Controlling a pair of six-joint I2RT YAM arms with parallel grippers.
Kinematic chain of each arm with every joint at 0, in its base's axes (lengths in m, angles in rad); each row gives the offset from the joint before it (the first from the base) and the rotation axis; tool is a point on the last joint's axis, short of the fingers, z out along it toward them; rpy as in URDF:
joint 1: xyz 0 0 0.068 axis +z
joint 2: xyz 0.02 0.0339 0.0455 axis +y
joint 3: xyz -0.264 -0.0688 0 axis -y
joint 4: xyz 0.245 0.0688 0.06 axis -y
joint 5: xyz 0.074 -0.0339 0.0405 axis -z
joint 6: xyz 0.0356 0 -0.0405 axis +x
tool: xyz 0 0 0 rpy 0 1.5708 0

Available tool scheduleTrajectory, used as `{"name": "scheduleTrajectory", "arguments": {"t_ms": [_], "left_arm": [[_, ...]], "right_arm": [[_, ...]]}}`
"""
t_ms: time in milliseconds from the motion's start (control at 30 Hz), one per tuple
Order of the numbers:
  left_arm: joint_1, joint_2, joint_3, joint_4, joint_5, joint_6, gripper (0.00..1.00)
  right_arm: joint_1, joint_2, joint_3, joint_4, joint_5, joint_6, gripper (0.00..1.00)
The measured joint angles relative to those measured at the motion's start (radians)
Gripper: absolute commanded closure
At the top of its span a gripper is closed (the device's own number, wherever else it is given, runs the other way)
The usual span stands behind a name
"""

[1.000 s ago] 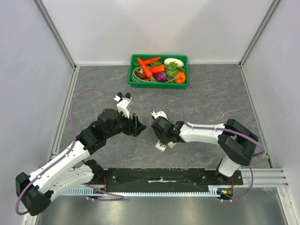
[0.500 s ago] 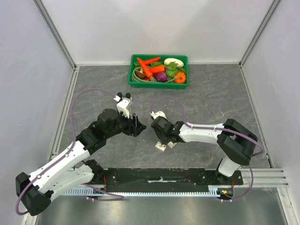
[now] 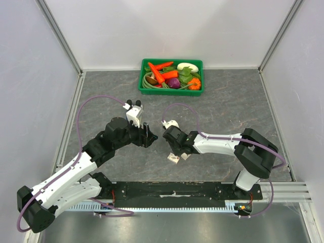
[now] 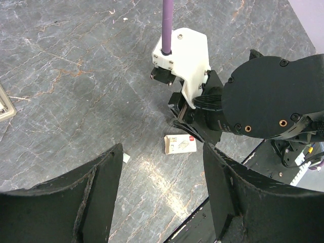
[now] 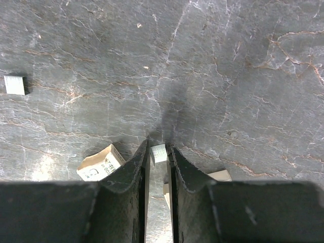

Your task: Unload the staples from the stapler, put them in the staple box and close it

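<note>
What looks like the end of the stapler shows at the left edge of the left wrist view. My right gripper (image 3: 174,150) (image 5: 158,148) is low over the table and shut on a small silver strip of staples (image 5: 159,154). A small cardboard staple box (image 5: 100,163) lies just left of its fingers; it also shows in the top view (image 3: 174,160) and the left wrist view (image 4: 180,144). A second pale piece (image 5: 221,175) lies to the right of the fingers. Another silver staple block (image 5: 14,85) lies apart on the table. My left gripper (image 3: 148,135) (image 4: 162,154) is open and empty, above the table and facing the right gripper.
A green tray (image 3: 144,65) of toy vegetables stands at the back middle. A small white scrap (image 4: 125,158) lies by my left finger. What looks like the stapler's beige end (image 4: 5,107) shows at the left edge of the left wrist view. The black base rail (image 3: 172,191) runs along the near edge.
</note>
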Motion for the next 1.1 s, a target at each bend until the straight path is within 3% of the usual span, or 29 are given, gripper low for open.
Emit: {"name": "scheduleTrajectory", "arguments": {"t_ms": [400,1100], "left_arm": [[0.0,0.002,0.0,0.0,0.0,0.0,0.3],[0.0,0.002,0.0,0.0,0.0,0.0,0.3]], "right_arm": [[0.0,-0.026,0.0,-0.035,0.027,0.001,0.83],[0.0,-0.257,-0.051,-0.12,0.048,0.046,0.83]]}}
